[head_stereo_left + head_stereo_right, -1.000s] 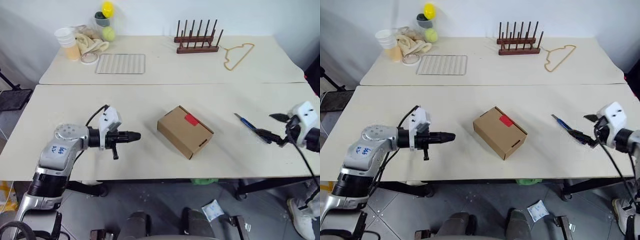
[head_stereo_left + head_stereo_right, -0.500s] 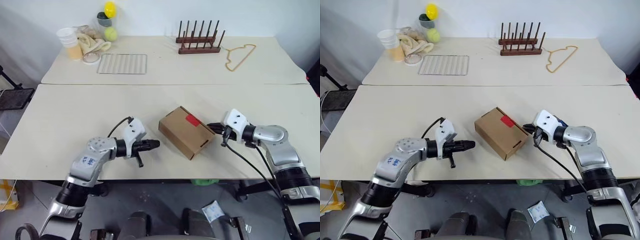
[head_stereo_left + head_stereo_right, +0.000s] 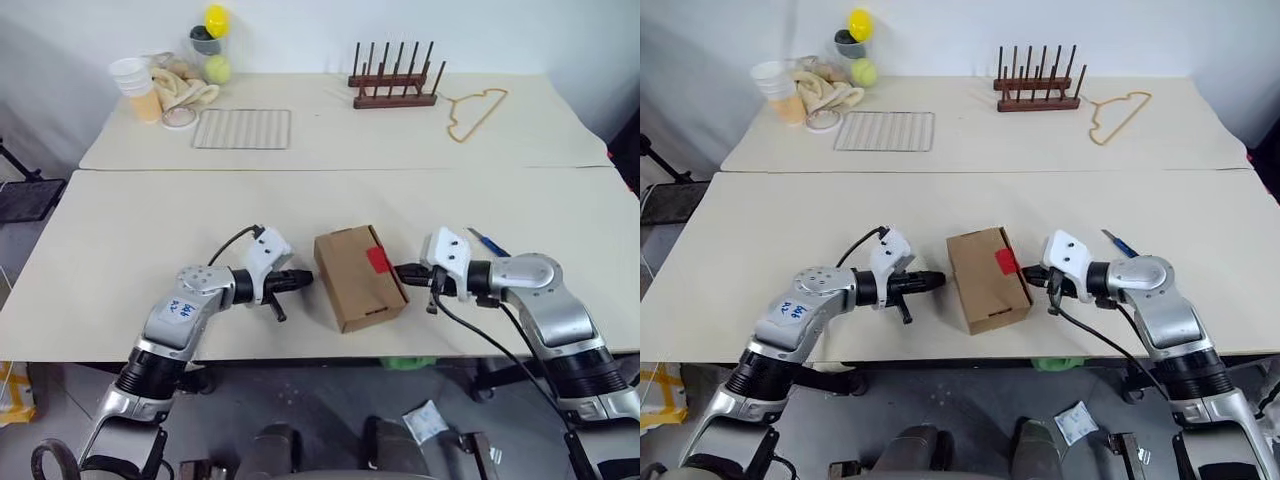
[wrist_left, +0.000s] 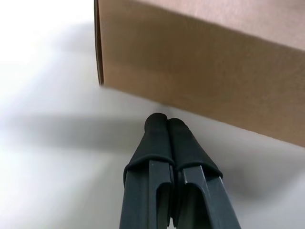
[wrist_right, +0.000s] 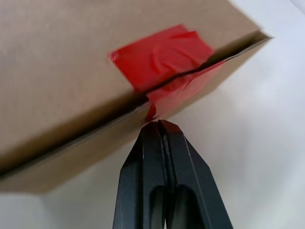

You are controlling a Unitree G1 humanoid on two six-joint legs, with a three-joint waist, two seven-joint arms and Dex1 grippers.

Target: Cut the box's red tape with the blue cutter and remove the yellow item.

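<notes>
Cardboard box (image 3: pixel 358 276) near desk front edge: light, will slide; brace side walls. Both pincers pressed together, empty. Red tape (image 5: pixel 164 62) thin. Blue cutter (image 3: pixel 488 242) slim, grip mid-body.

The box (image 3: pixel 357 276) is plain brown cardboard with a bright red tape (image 3: pixel 377 259) patch on its lid edge. Just beside the box, both grippers have black fingers (image 4: pixel 162 138) on white and silver arms. The blue cutter (image 3: pixel 488 241) lies right of the box on the cream table (image 3: pixel 150 220). Far behind the box stand a dark brown rack (image 3: pixel 394 78), a yellow ball (image 3: pixel 215 17), and a yellow-green ball (image 3: pixel 217 67).
</notes>
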